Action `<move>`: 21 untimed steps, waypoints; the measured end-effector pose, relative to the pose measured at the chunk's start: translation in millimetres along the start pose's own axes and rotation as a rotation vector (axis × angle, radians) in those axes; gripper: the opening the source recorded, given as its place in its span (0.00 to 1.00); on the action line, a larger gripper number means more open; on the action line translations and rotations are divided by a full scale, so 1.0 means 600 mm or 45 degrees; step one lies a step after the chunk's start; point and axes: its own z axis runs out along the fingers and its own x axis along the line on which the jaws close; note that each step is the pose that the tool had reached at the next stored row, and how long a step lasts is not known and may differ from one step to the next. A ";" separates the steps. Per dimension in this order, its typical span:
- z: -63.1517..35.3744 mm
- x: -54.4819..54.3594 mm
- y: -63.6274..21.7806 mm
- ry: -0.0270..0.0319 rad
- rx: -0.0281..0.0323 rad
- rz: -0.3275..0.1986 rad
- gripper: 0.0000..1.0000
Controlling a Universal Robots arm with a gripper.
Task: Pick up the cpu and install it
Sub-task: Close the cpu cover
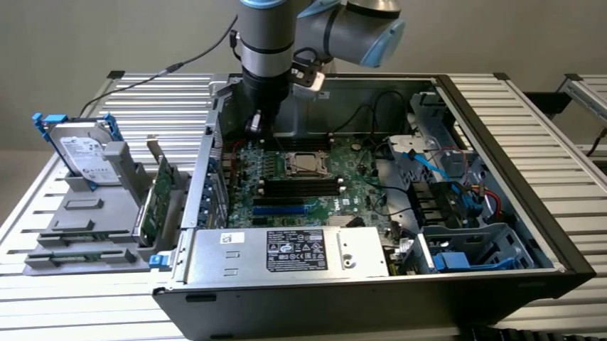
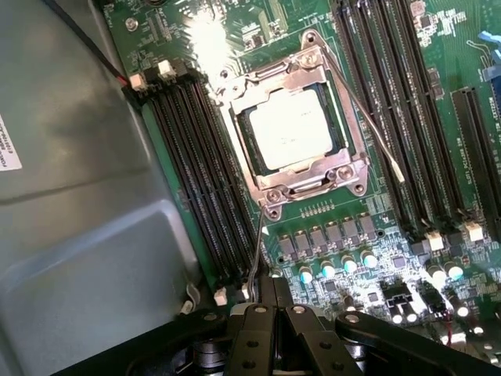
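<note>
The cpu (image 1: 305, 165) (image 2: 291, 128), a small square chip with a bright silvery top, lies flat inside the metal socket frame (image 2: 344, 168) on the green motherboard (image 1: 356, 186). The frame's thin wire levers stand out along two of its sides. My gripper (image 1: 254, 130) (image 2: 275, 288) hangs inside the open computer case, above the board and off to the exterior view's left of the socket. Its black fingers are shut together with nothing between them, and they do not touch the chip.
Black memory slots (image 2: 196, 172) flank the socket on both sides. The case's grey wall (image 2: 70, 180) is close beside the gripper. A power supply (image 1: 284, 252) fills the case's front; cables and drive bays (image 1: 465, 206) sit at the exterior view's right. A hard drive (image 1: 84, 153) stands outside.
</note>
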 end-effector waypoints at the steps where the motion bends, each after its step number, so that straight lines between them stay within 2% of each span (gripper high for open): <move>1: 0.000 0.000 0.000 0.0004 0.0017 0.012 0.11; 9: 0.000 0.000 -0.001 0.0136 0.0101 0.121 0.11; 12: 0.000 -0.001 -0.002 0.0253 0.0104 0.158 0.11; 14: 0.000 -0.001 -0.003 0.0377 0.0110 0.182 0.11; 16: 0.000 -0.001 -0.004 0.0552 0.0133 0.205 0.11; 19: 0.000 -0.002 -0.005 0.0870 0.0200 0.237 0.11; 21: 0.000 -0.002 -0.006 0.1115 0.0263 0.257 0.11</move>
